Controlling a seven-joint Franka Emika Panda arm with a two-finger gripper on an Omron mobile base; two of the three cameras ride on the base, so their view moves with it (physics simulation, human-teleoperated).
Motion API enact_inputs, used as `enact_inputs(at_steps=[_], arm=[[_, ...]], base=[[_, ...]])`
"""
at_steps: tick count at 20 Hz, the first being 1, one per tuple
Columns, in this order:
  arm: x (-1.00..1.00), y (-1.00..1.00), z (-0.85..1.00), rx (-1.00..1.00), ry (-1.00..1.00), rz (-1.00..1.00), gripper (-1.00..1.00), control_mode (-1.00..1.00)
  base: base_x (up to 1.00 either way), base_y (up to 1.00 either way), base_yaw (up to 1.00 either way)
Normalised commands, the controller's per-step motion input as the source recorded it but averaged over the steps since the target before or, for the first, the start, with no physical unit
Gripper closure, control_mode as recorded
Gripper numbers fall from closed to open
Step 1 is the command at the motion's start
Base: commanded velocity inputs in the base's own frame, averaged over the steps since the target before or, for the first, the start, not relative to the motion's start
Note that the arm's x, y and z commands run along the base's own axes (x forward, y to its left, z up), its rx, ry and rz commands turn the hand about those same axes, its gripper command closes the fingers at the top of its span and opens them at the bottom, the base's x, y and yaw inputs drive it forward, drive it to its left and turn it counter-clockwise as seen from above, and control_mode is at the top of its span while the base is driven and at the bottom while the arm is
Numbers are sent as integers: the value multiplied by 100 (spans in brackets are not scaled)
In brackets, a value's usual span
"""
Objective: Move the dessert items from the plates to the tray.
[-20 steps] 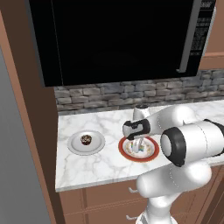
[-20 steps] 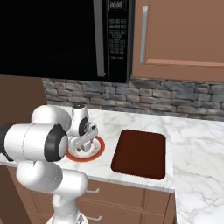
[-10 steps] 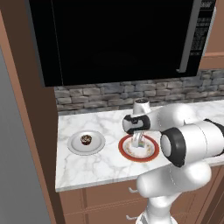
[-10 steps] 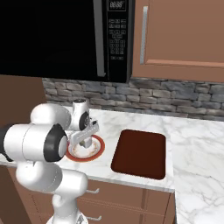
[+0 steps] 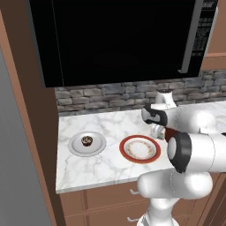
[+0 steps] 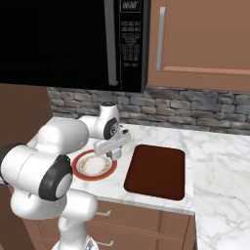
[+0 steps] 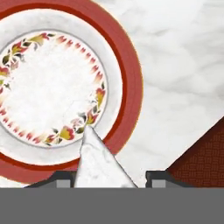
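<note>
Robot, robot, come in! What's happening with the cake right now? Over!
Jaws shut on cake slice, lifted off red-rimmed plate, now bare. Gripper between that plate and tray. Cupcake waits on grey plate. Nothing in the way.

Two plates — one red-rimmed plate [image 5: 140, 149] just left of the gripper [image 5: 157, 131], one silver-grey plate [image 5: 87, 144] further left. Two dessert items — one chocolate cupcake [image 5: 87, 141] on the silver-grey plate, one white-iced cake slice [image 7: 99, 162] between the gripper's fingers. One dark reddish-brown tray [image 6: 156, 171], just right of the gripper. One microwave [image 5: 119, 37] above.
</note>
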Motion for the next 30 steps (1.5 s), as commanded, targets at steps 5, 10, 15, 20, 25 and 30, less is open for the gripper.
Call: enact_inputs(at_steps=[5, 10, 15, 20, 25, 30], arm=[[0, -100, 2, 2, 4, -21, 100, -100], [2, -73, -38, 3, -2, -3, 100, -100], [0, -27, -22, 0, 0, 0, -100, -100], [0, 0, 0, 0, 0, 0, -100, -100], [0, 0, 14, 0, 0, 0, -100, -100], [-10, 19, 42, 10, -3, -9, -100, -100]], base=[[0, 0, 0], [0, 0, 0], [0, 0, 0], [0, 0, 0], [0, 0, 0], [0, 0, 0]])
